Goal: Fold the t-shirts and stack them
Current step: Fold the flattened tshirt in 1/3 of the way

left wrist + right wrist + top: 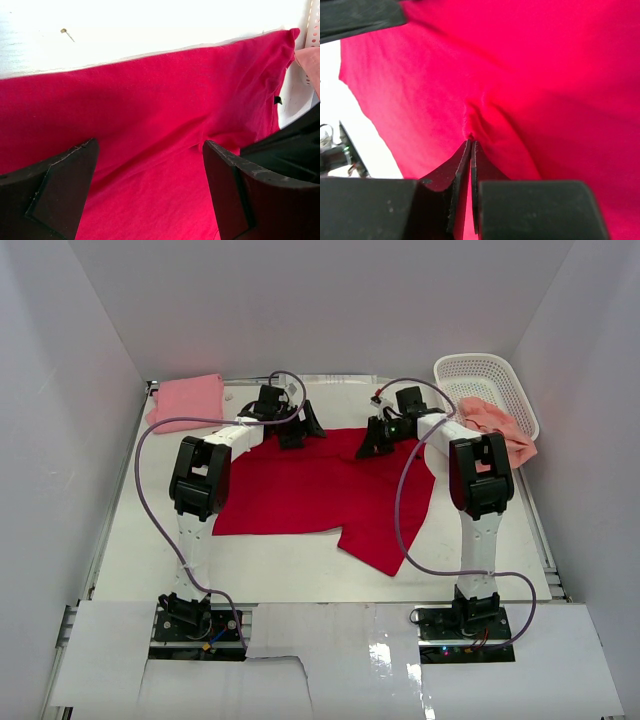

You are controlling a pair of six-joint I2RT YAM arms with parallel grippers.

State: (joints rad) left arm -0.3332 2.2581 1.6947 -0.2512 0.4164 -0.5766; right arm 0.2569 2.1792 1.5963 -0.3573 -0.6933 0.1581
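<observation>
The bright red t-shirt (320, 490) lies spread on the white table, one sleeve pointing to the near right. My left gripper (297, 430) is open just above its far left edge; in the left wrist view red cloth (150, 150) fills the gap between the fingers. My right gripper (378, 440) is shut on a pinch of the red shirt (530, 80) in from its far edge, right of the middle. A folded light pink shirt (187, 400) lies at the far left corner. The salmon-peach shirt (497, 425) hangs over the basket's near rim.
A white plastic lattice basket (487, 380) stands at the far right corner. White walls close in the table on three sides. Purple cables loop from both arms over the table.
</observation>
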